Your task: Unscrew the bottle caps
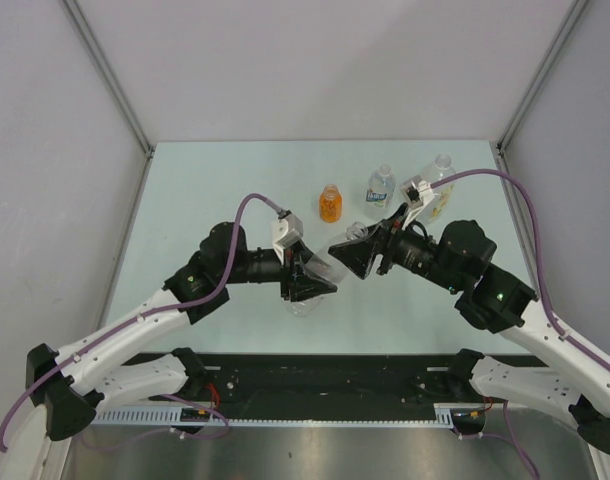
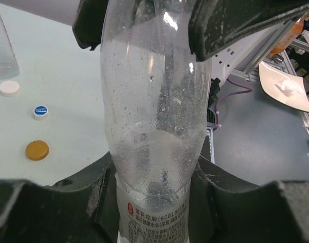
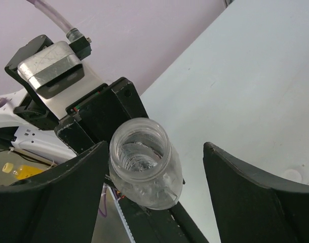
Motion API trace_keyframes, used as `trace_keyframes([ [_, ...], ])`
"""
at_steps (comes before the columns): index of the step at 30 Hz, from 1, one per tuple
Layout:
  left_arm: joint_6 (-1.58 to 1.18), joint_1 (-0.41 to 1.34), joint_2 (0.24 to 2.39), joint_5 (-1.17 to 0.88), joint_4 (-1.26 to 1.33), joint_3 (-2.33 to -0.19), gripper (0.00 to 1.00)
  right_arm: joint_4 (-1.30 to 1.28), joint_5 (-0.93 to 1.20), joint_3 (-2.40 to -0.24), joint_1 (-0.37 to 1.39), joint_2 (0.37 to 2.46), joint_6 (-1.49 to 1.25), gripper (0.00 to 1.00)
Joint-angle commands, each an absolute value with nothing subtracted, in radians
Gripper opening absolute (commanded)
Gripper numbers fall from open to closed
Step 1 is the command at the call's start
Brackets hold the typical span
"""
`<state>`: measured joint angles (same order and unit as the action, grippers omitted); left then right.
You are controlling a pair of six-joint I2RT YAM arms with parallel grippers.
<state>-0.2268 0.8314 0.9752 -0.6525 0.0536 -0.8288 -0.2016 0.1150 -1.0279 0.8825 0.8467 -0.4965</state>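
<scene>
Right wrist view: the bottle, clenched by the left jaws, is aimed mouth-first between the released right jaws; no cap is seen on it.

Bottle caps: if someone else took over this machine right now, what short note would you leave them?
Left tool: shut on a small clear bottle.
Right tool: open, either side of that bottle's neck; its mouth is bare.
Loose on the table: white cap, blue cap, orange-brown cap; fourth not seen.
At the back: orange bottle, blue-labelled bottle, large bottle, upright.
Left: probably set the held bottle down; check whether a standing bottle is still capped, too small to tell.
</scene>
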Motion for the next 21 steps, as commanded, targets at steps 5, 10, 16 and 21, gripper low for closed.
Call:
trace_keyframes([
  [5,-0.199,0.845,0.963,-0.689,0.049,-0.868,0.20,-0.133,0.164,-1.037,0.894,0.873,-0.476,0.58],
  [10,-0.192,0.845,0.954,-0.680,0.037,-0.874,0.31,-0.133,0.158,-1.035,0.899,0.867,-0.468,0.43],
  [16,-0.186,0.845,0.953,-0.664,0.023,-0.882,0.52,-0.141,0.152,-1.037,0.899,0.853,-0.466,0.24],
  [21,-0.178,0.845,0.943,-0.634,0.008,-0.885,0.72,-0.141,0.149,-1.037,0.900,0.838,-0.465,0.07],
])
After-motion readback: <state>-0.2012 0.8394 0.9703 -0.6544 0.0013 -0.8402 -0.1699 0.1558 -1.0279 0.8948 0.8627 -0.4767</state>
